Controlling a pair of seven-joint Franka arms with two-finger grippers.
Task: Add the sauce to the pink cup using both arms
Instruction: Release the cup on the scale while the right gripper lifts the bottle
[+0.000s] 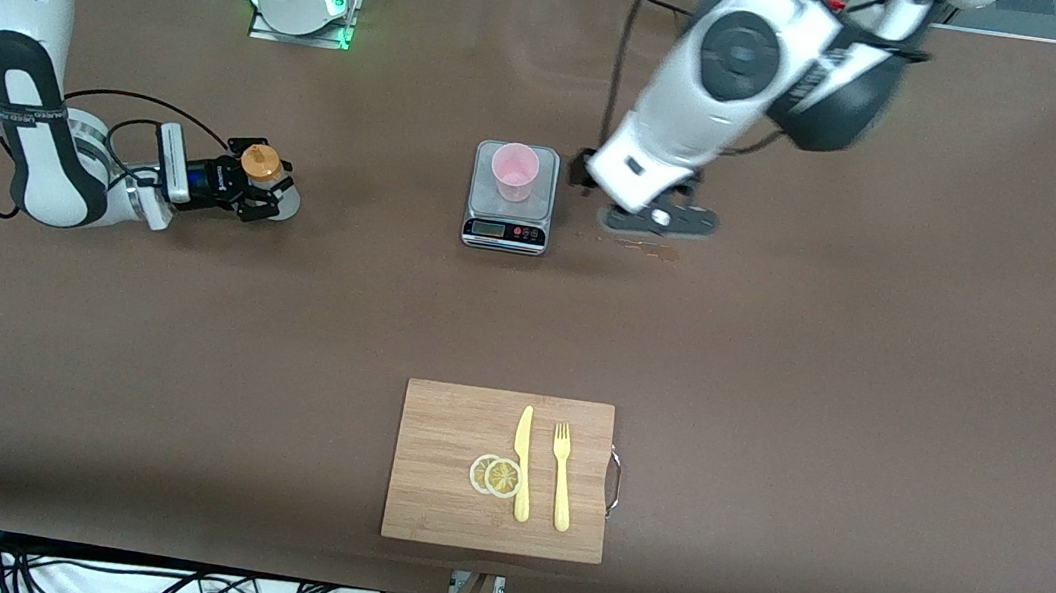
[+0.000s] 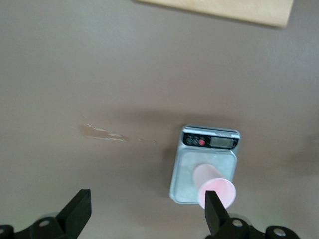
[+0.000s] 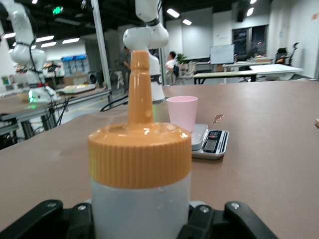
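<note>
The sauce bottle point(image 1: 260, 171), whitish with an orange nozzle cap, is held upright above the table toward the right arm's end. My right gripper point(image 1: 260, 195) is shut on its body, which fills the right wrist view point(image 3: 140, 201). The pink cup point(image 1: 514, 171) stands upright on a small grey scale point(image 1: 507, 218) at mid-table; it also shows in the right wrist view point(image 3: 182, 112) and the left wrist view point(image 2: 217, 188). My left gripper point(image 1: 647, 213) hangs high over the table beside the scale, toward the left arm's end. It is open wide and empty point(image 2: 147, 215), with one finger point(image 2: 214, 213) in front of the cup's rim.
A brown smear point(image 1: 640, 246) lies on the table under the left gripper. A wooden cutting board point(image 1: 451, 428) near the front camera carries a yellow knife point(image 1: 523, 462), a yellow fork point(image 1: 561, 477) and two lemon slices point(image 1: 495, 475).
</note>
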